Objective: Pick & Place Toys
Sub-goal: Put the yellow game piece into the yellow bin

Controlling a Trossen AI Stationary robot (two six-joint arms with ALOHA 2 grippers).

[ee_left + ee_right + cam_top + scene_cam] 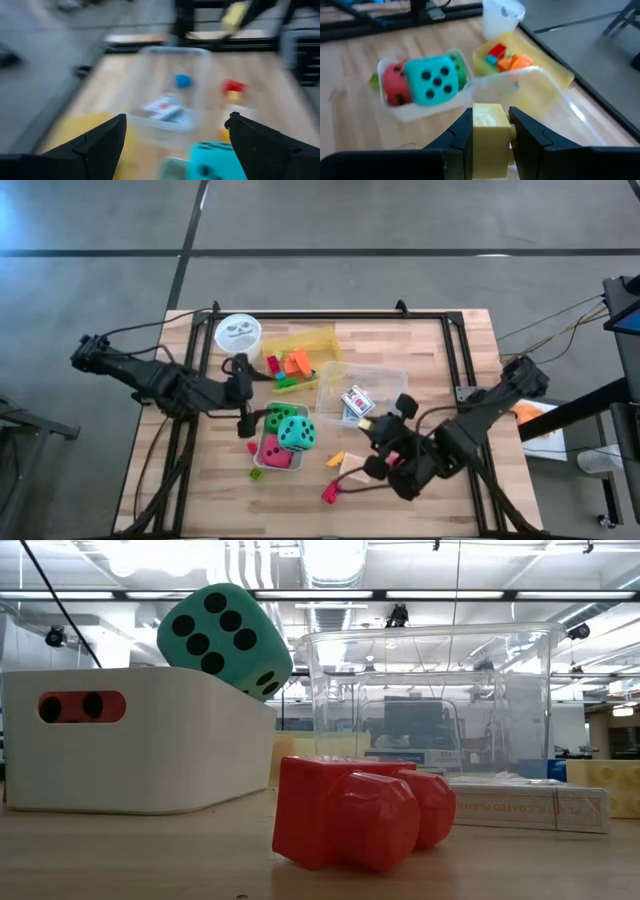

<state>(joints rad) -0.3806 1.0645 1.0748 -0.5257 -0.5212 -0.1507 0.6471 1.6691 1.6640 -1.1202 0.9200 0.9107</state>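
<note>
R gripper (490,131) fingers narrow, clamped on a yellow block (491,131); it hangs over the table's right-front part, just front of the clear plastic box (362,392). L gripper (172,145) fingers wide, holding nothing, over the table's left-middle, beside the yellow tray (318,340).

Toys:
- teal die (296,432), green die (280,416) & red die (274,451) piled in a small white bin (140,755) near table centre; teal on top, tilted.
- card pack (357,401) lying inside the clear box, w/ a small blue block (182,80) by it.
- red, orange & green blocks (288,366) in the yellow tray, toward the back edge.
- white round cup (238,333) at the tray's left end, near the back-left corner.
- loose on the wood toward the front edge: a red block (329,493), an orange block (335,459), a green block (256,474) just front of the bin.
- low view: red block (360,812) close up on the table; a 2nd flat card pack (530,805) lies beside the clear box.
</note>
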